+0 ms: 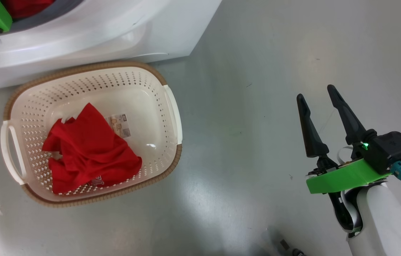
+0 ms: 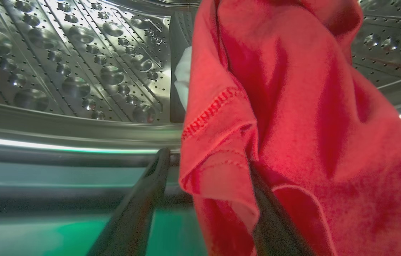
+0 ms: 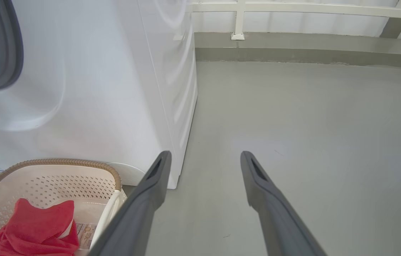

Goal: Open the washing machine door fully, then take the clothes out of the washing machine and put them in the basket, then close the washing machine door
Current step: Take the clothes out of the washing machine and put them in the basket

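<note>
Basket (image 1: 90, 76) sticker (image 1: 119, 125) print illegible.

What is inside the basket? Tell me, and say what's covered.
A crumpled red garment lies in the basket, toward its left side. A sticker on the basket's bottom shows beside it, partly overlapped by the fabric. Whatever lies under the garment is hidden.

The basket (image 1: 115, 80) is cream-white, dotted with rows of small holes, under a brown woven-look rim. The clothes (image 1: 90, 153) are bright red. The washing machine (image 1: 115, 32) is glossy white, its drum (image 2: 61, 71) silvery steel with dimples and pinholes. The floor (image 1: 275, 53) is plain grey.
</note>
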`<state>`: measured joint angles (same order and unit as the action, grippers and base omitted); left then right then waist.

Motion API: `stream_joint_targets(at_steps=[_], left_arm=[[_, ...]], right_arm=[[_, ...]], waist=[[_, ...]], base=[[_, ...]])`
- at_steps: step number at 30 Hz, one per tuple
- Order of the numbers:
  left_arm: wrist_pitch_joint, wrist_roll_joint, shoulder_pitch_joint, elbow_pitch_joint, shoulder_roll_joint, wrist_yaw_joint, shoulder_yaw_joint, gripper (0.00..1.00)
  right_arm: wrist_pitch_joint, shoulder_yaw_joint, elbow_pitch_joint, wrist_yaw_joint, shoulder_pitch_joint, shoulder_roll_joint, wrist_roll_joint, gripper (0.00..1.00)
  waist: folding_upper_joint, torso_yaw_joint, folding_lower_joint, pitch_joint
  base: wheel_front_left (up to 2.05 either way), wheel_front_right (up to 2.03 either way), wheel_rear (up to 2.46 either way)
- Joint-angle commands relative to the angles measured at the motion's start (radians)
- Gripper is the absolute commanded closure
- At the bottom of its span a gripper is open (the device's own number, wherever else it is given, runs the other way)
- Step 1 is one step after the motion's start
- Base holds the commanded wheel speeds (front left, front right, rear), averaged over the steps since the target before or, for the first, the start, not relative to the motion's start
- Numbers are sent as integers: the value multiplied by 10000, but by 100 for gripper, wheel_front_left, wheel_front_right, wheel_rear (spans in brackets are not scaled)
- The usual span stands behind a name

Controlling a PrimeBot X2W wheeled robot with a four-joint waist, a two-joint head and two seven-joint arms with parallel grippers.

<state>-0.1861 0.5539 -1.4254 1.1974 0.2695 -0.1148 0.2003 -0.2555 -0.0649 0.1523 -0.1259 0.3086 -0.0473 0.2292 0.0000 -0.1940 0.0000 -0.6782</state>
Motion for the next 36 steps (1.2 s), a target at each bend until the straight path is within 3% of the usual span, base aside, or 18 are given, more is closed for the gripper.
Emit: stream_joint_targets(at_steps=[1, 10, 21, 27, 36], left_arm=[[102, -74, -258, -130, 419, -41, 37, 100], [724, -128, -323, -257, 353, -139, 470, 100], [3920, -365, -59, -567, 346, -57, 770, 100], [4450, -492, 533, -935, 197, 63, 707, 100], [4476, -996, 2523, -3669, 147, 575, -223, 100]], right_arm=[[-63, -202, -230, -48, -124, -29, 48, 0], [-63, -190, -179, -48, -62, -29, 78, 0], [-63, -167, -51, -48, 14, -29, -74, 0], [-63, -234, 46, -48, 70, -29, -130, 0], [-63, -195, 232, -48, 52, -29, -181, 0]], waist=[[0, 7, 0, -16], [0, 109, 0, -26], [0, 657, 0, 146], [0, 979, 0, 396], [0, 1381, 0, 950]], base=[[0, 0, 0], [0, 0, 0], [0, 0, 0], [0, 0, 0], [0, 0, 0]])
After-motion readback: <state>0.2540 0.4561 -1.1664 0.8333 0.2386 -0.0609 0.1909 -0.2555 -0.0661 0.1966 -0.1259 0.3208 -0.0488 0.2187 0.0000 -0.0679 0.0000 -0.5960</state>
